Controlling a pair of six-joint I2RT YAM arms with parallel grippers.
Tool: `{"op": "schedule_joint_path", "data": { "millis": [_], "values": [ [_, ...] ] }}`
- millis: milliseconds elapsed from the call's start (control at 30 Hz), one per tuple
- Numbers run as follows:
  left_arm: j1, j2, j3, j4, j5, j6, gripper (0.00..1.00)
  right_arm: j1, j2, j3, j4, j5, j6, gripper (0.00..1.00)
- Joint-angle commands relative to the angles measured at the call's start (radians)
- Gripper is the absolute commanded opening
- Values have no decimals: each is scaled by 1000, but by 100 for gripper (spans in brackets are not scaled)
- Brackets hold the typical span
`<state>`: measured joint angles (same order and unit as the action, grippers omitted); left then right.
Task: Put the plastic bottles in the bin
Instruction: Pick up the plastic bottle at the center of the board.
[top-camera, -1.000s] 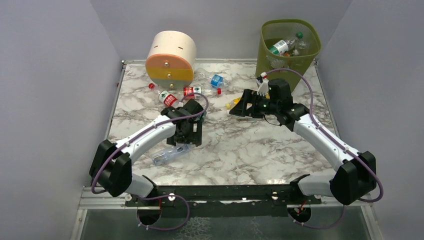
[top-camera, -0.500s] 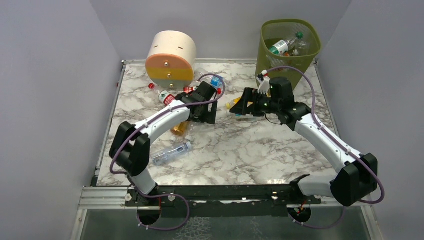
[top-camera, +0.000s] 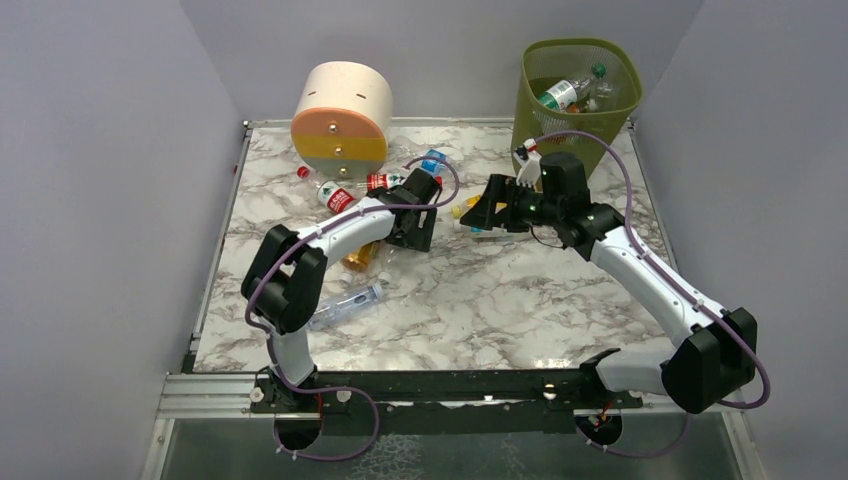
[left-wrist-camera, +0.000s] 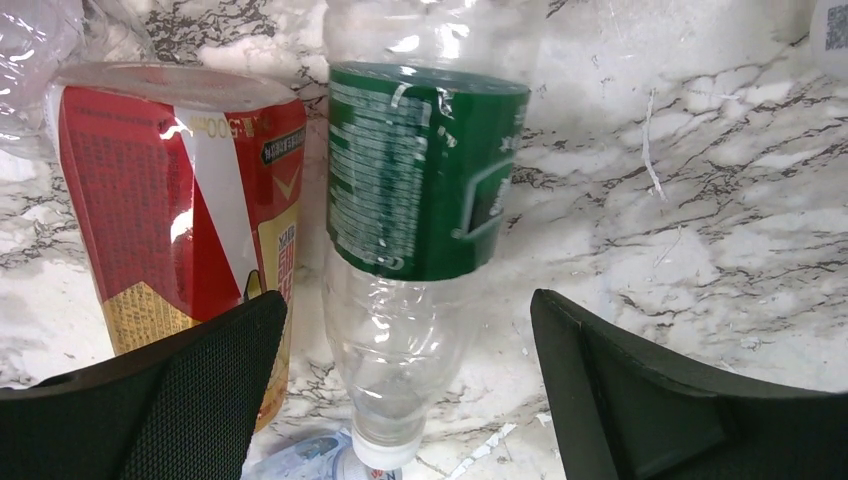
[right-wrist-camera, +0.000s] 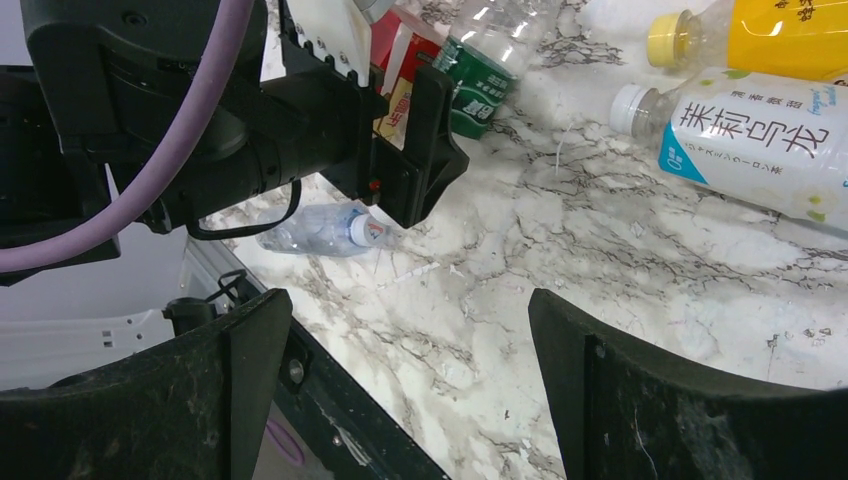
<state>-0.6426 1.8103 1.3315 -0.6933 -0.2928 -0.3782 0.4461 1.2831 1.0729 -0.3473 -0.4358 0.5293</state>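
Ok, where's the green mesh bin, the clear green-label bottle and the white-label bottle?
Olive-green mesh plastic bin (top-camera: 605, 120): top camera, front wall.
Clear plastic bottle with green label (left-wrist-camera: 425, 170): left wrist camera, its label.
Plastic bottle with white label (right-wrist-camera: 760, 140): right wrist camera, its label.

green-label bottle (left-wrist-camera: 430, 170): base end runs off the top edge
red-label bottle (left-wrist-camera: 150, 190): bottom bit tucked behind the left tool (left-wrist-camera: 408, 312) finger
orange bottle (top-camera: 360, 257): mostly buried under the left arm (top-camera: 345, 228)
yellow bottle (right-wrist-camera: 775, 35): chopped by the corner
bin (top-camera: 600, 120): can't count what's inside, mesh and rim block it
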Motion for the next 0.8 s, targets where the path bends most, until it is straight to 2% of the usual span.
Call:
{"op": "schedule_joint_path", "data": {
  "millis": [0,333,433,600,767],
  "values": [
    [5,20,0,49,-5,13,98,0,-30,19,-24,15,-6,91],
    [6,27,-68,112,32,0,94,0,-47,25,-41,19,5,91],
    [6,30,-79,121,38,-6,89,0,-50,30,-46,17,8,91],
    [6,1,-85,123,41,-19,73,0,-56,33,-54,20,10,91],
    [6,-69,-83,118,60,-29,70,0,-54,32,-60,20,20,91]
  ]
}}
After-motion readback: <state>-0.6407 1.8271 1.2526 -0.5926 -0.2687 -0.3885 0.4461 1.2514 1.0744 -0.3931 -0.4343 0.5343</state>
